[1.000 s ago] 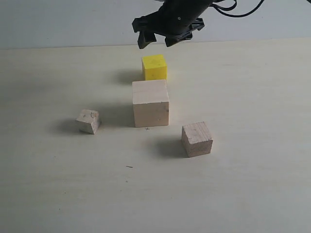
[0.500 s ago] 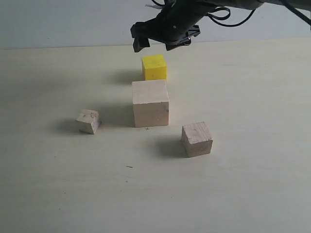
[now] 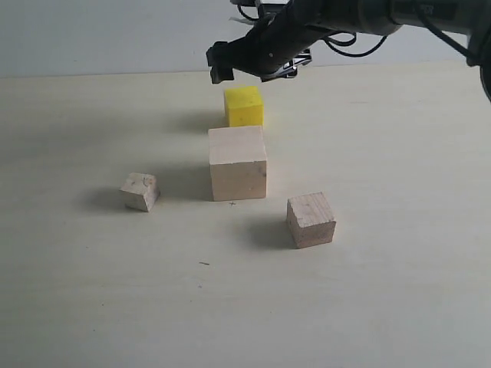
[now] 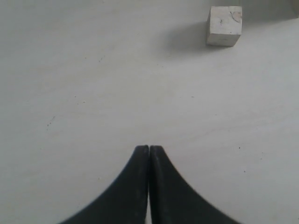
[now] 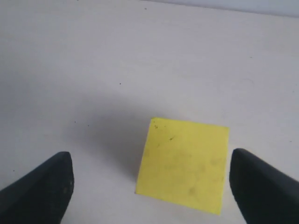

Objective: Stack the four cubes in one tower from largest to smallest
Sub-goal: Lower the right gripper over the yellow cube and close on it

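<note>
Four cubes sit apart on the pale table. The large pale cube [image 3: 238, 162] is in the middle, with the yellow cube [image 3: 244, 106] [image 5: 183, 164] just behind it. The brownish cube [image 3: 311, 219] lies to the front right and the smallest pale cube [image 3: 140, 191] [image 4: 224, 25] to the left. My right gripper [image 3: 249, 69] [image 5: 152, 179] hangs open above the yellow cube, which lies between its fingers and nearer one finger, touching neither. The left gripper [image 4: 149, 149] is shut on nothing over bare table and does not show in the exterior view.
The right arm with its black cables [image 3: 360, 15] reaches in from the upper right. The table's far edge meets a light wall [image 3: 92, 38] just behind the yellow cube. A small dark speck [image 3: 204, 264] lies on the table in front.
The right gripper has opened wider, drifted slightly left and turned, its arm now stretched lower across the upper right. The cubes have not moved.
</note>
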`<state>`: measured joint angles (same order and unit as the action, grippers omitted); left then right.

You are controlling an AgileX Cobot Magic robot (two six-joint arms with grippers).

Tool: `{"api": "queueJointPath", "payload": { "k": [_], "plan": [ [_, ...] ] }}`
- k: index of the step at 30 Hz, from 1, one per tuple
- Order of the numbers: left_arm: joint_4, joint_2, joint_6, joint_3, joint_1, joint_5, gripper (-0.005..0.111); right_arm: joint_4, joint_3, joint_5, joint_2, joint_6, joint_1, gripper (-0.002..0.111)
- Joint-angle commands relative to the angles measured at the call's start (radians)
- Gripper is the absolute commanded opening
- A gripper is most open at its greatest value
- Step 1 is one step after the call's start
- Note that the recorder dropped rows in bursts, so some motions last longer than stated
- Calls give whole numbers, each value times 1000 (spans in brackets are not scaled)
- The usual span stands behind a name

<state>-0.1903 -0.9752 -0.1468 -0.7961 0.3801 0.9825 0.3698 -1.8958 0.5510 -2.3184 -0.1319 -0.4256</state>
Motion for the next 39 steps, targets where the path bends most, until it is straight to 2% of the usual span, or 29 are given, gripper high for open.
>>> {"api": "queueJointPath", "payload": {
  "k": [1,12,28,31,36,39],
  "plan": [
    [-6,5,-10,2,-3,-17,3,15,-7,-23,-33,1,1,85],
    [-6,5,-10,2,-3,-34,3,11,-7,-98,-70,1,1,85],
    [-6,5,-8,2,-3,-34,3,11,-7,-108,-116,4,1,83],
    [-6,5,-8,2,-3,-32,3,11,-7,-103,-109,4,1,70],
    [-2,5,-8,2,-3,-30,3,11,-7,-70,-103,4,1,25],
    [10,5,-6,2,-3,-26,3,11,-7,-43,-92,4,1,5]
  ]
}}
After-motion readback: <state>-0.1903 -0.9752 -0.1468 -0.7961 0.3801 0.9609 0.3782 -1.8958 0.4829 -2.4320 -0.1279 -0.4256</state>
